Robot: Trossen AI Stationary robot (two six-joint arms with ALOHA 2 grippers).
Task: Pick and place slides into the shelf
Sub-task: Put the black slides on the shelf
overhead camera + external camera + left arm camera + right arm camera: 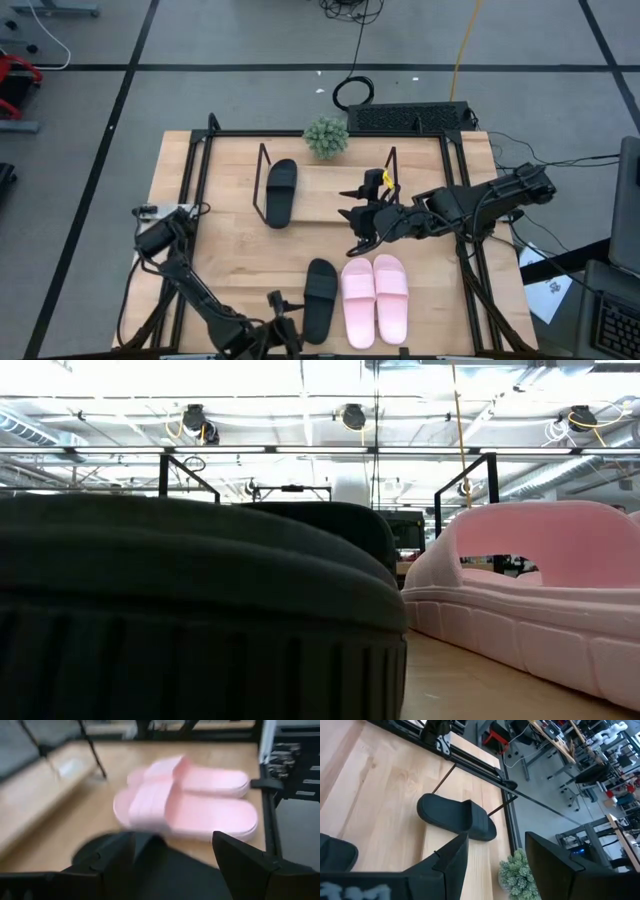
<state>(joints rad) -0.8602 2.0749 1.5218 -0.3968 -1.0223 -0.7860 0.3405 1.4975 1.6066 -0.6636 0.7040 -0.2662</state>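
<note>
The shelf stands at the far middle of the table, a wooden board between two thin wire end frames. One black slide lies sole-down on its left part, also seen as the black slide. A second black slide and the pink pair lie side by side, soles down, near the table's front edge. My left gripper is above the front edge, open. Its fingers hover above the near black slide without visible touch. My right gripper hangs open above the table, in front of the shelf's right end.
A small green plant sits behind the shelf at the far edge. A black box lies beyond the table's far right. Black frame rails run along the table's left and right sides. Bare wood lies between the shelf and the near slides.
</note>
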